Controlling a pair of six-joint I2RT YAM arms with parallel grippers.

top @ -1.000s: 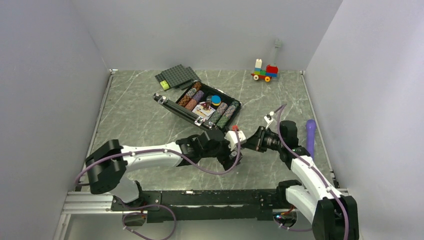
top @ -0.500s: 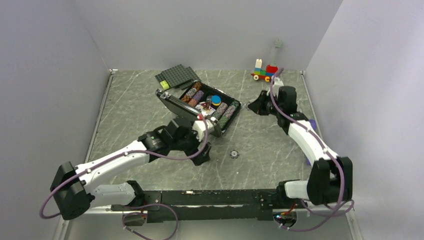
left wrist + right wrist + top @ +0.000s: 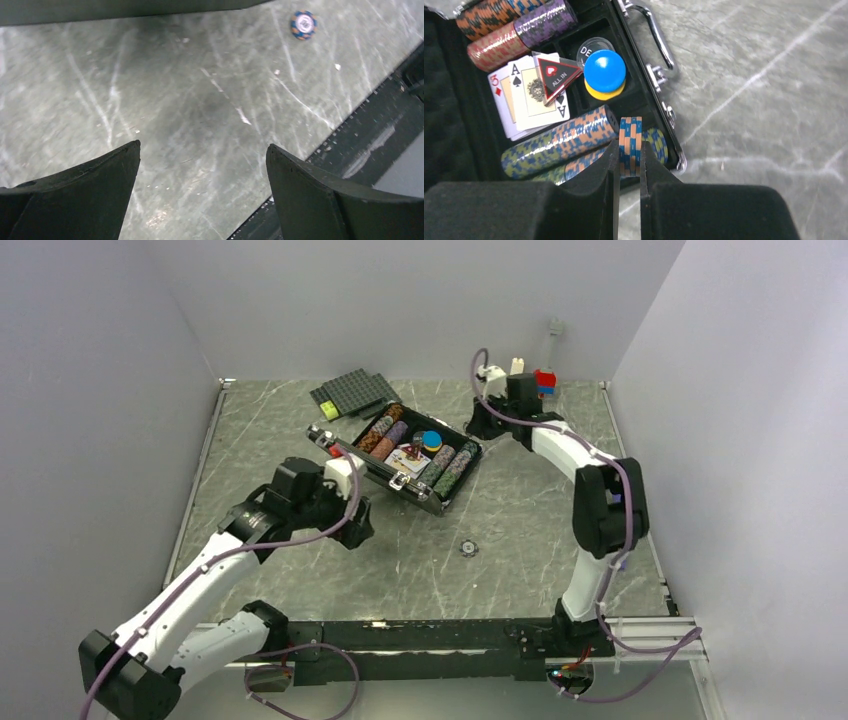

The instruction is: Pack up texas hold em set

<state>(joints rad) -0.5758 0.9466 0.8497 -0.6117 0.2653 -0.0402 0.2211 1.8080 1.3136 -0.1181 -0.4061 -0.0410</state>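
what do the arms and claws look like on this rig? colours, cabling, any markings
The left arm and right arm both have white shells, black joints and purple cables looping alongside. The left claw and right claw have matte black, wedge-shaped fingers. No markings are legible.

You have the black metal-trimmed briefcase (image 3: 370, 466) on the marbled counter (image 3: 270, 470), grey studded baseplates (image 3: 355, 392) just behind it, one loose round chip (image 3: 467, 547) in front.

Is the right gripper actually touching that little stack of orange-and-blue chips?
Touching. In the right wrist view the right gripper pinches the chip stack between its fingers, with no gap on either side.
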